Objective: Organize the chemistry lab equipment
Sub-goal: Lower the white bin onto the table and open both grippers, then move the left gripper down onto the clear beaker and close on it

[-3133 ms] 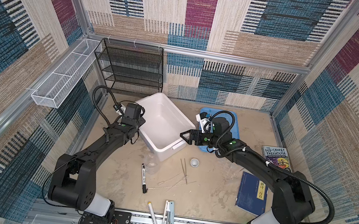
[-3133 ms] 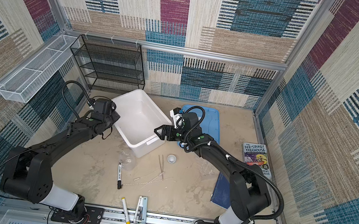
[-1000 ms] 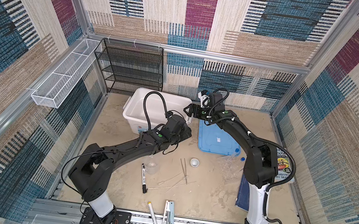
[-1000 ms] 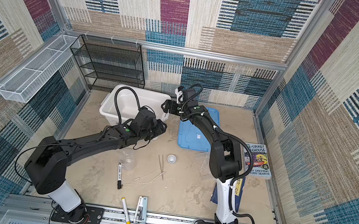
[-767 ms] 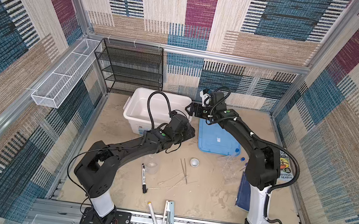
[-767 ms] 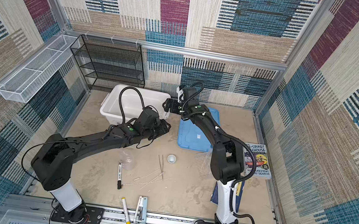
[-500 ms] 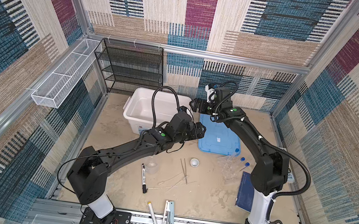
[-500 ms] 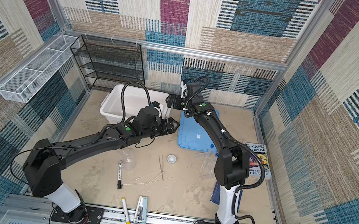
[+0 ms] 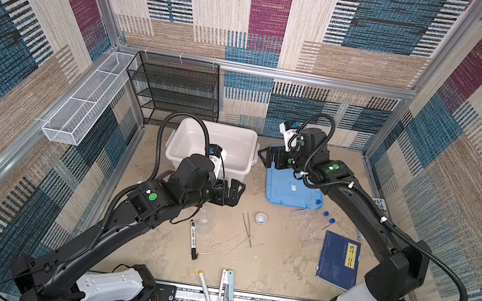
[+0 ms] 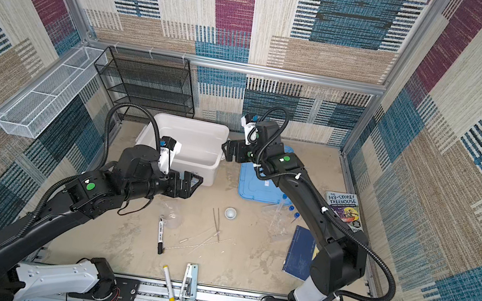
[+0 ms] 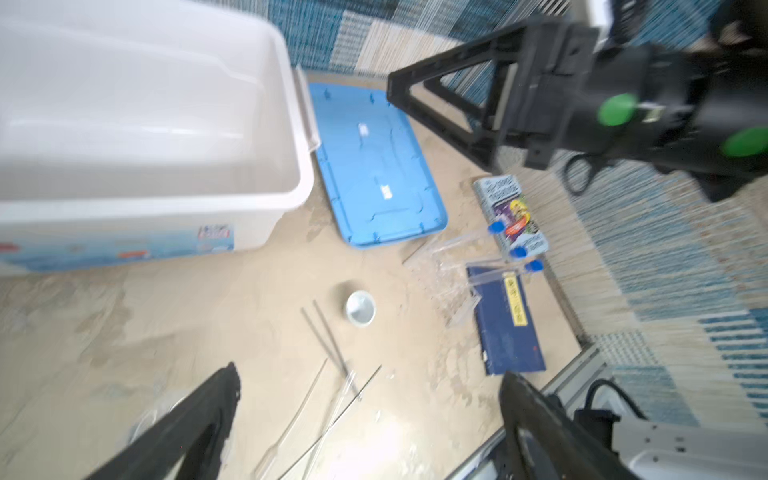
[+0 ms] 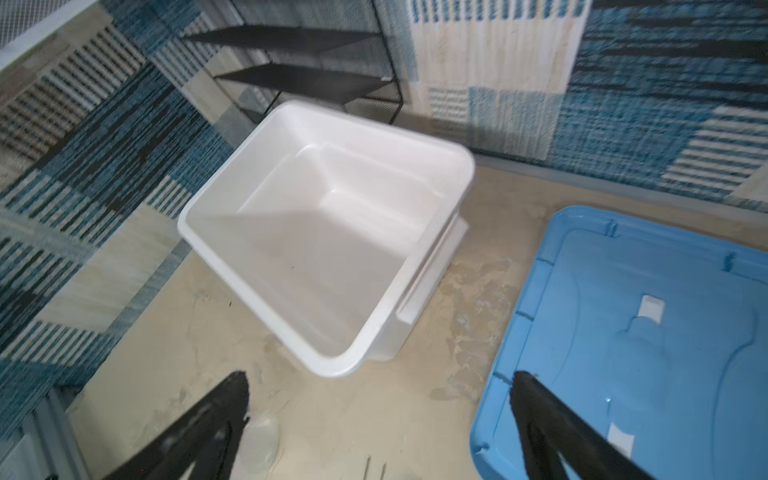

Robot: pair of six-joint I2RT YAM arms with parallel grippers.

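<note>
Status: left tool (image 9: pixel 238 194) spread wide with nothing between the fingers, hanging over the table (image 9: pixel 274 263) just in front of the white bin (image 9: pixel 249 134). Same for right tool (image 9: pixel 264 159): spread, gripping nothing, sitting at the gap between the bin's right end and the blue lid (image 9: pixel 289 189).

Lab kit is all on the table, outside the bin:
- clear plastic beaker (image 9: pixel 206 223) just beside the black marker (image 9: pixel 192 239)
- metal tweezers (image 9: pixel 248 229) mid-table, small white dish (image 9: pixel 261 218) just beside them
- thin clear rods (image 9: pixel 230 246) scattered around the tweezers' near end, some crossing it
- clear tube rack (image 9: pixel 306 228) between the lid and the blue book (image 9: pixel 338 260)
- three blue-capped test tubes (image 9: pixel 326 213) look to lie across the rack, but clear on clear makes contact hard to call

Also on the table: illustrated book (image 10: pixel 343 206) by the right wall, partly behind the right arm, and yellow-tipped marker (image 9: pixel 206 293) at the front edge, partly over the rail.
</note>
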